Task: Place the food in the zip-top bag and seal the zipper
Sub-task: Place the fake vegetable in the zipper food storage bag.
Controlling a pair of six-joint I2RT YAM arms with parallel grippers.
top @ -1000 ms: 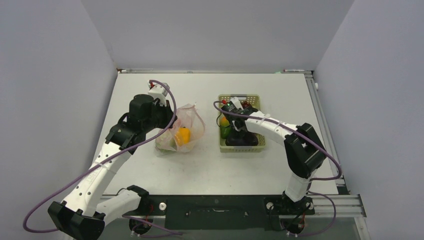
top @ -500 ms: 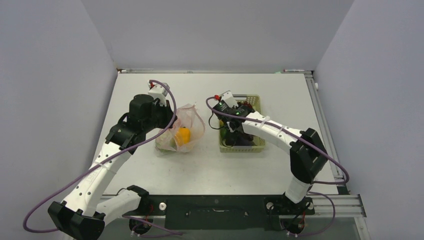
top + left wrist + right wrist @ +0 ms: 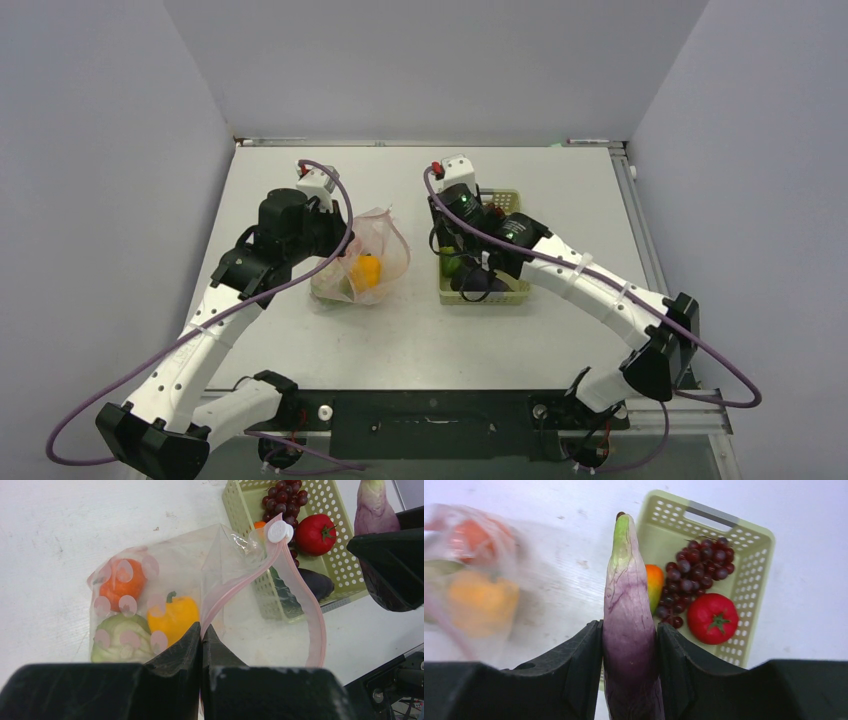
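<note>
The zip-top bag (image 3: 150, 580) lies on the desk left of its middle, about halfway between the near and far edges. It is partly filled: an orange piece (image 3: 122, 580), a yellow pepper (image 3: 172, 617) and a pale green piece (image 3: 117, 637) sit inside. The left gripper (image 3: 201, 630) has its jaws pressed together on the zipper (image 3: 300, 595), holding the mouth up and gaping toward the desk's right edge. The white slider (image 3: 279, 531) sits at the strip's far end, so by my reading nothing is sealed.

The right gripper (image 3: 629, 630) carries a pale purple eggplant (image 3: 628, 600). Its jaws are narrowed on the thick end, the green tip points away, and the eggplant is raised by the left rim of the basket (image 3: 754, 540).

Farther on, the basket holds grapes (image 3: 696, 567), a tomato (image 3: 712, 618), an orange-yellow piece (image 3: 654, 580), a dark eggplant (image 3: 315, 582) and something green (image 3: 452, 262). I judge the filling less than half done, with the carried eggplant next and the sealing last.

From above, the right wrist covers the jaws and the carried eggplant. The bag is a blur in the right wrist view. The eggplant's lower end is lost between the jaws, and whether anything lies under the grapes cannot be told.
</note>
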